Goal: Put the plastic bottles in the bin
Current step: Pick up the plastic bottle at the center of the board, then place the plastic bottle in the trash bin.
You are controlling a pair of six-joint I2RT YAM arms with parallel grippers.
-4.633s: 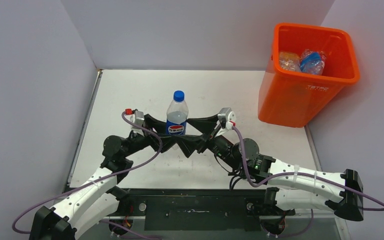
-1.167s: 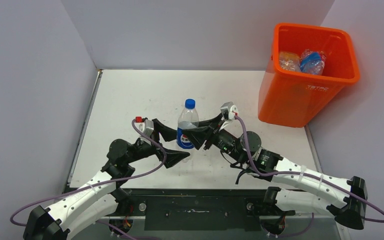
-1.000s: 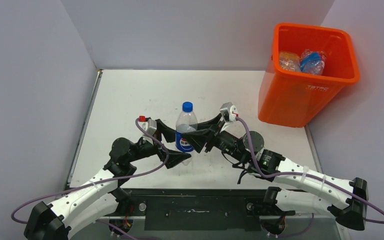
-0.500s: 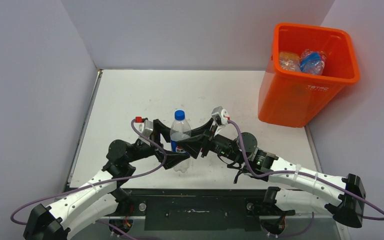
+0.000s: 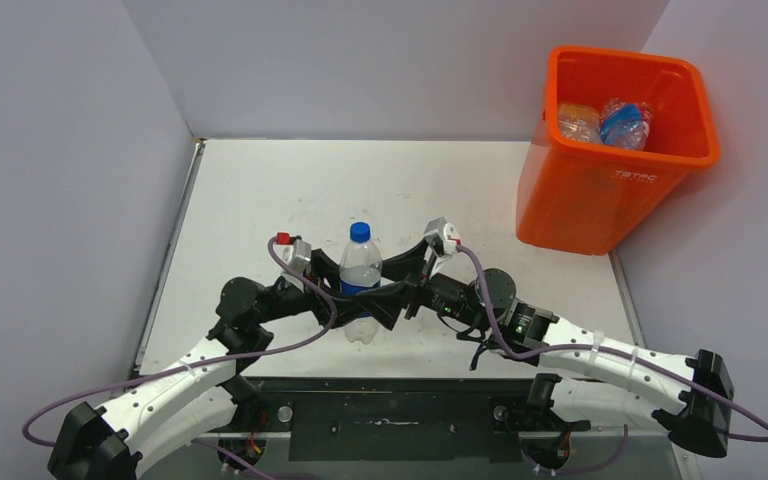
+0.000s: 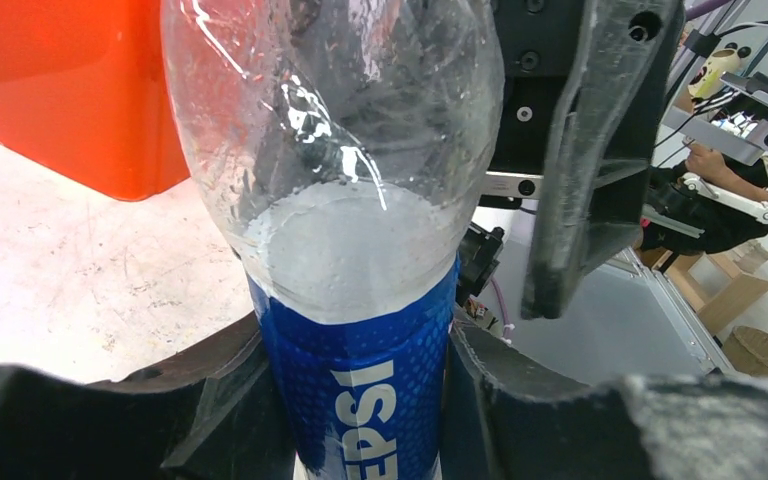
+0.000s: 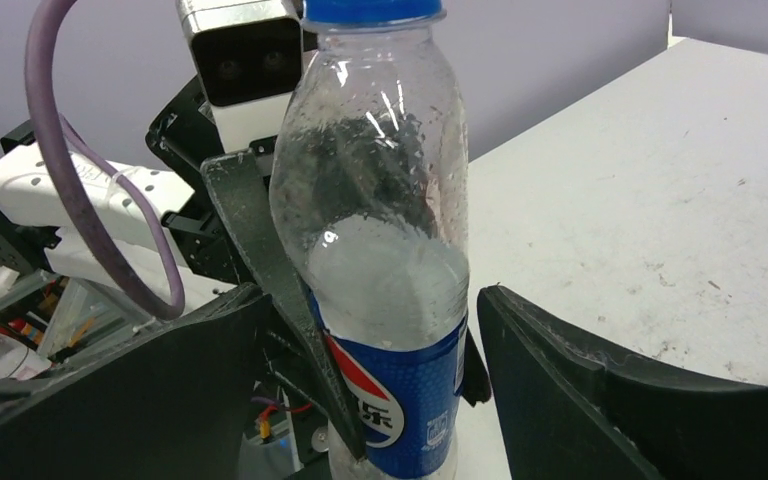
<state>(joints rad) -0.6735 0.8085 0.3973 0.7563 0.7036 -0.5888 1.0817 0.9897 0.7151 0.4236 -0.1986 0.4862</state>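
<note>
A clear plastic bottle [image 5: 360, 262] with a blue cap and a blue Pepsi label is held upright above the table's front middle. My left gripper [image 5: 352, 306] is shut on it; in the left wrist view both its fingers press the label [image 6: 360, 390]. My right gripper [image 5: 374, 296] is open around the same bottle [image 7: 385, 280], with a gap on each side between its fingers [image 7: 580, 390] and the label. The orange bin [image 5: 600, 200] stands at the far right and holds crushed bottles [image 5: 605, 122]. It also shows in the left wrist view [image 6: 70, 90].
Grey walls enclose the white table [image 5: 260, 190] on the left, back and right. The two arms meet nose to nose at the bottle. The bin stands against the right wall at the table's right edge.
The bottle moved left and nearer the front edge in my right gripper. My left gripper closed on its label. My right gripper's jaws now stand apart from it.
</note>
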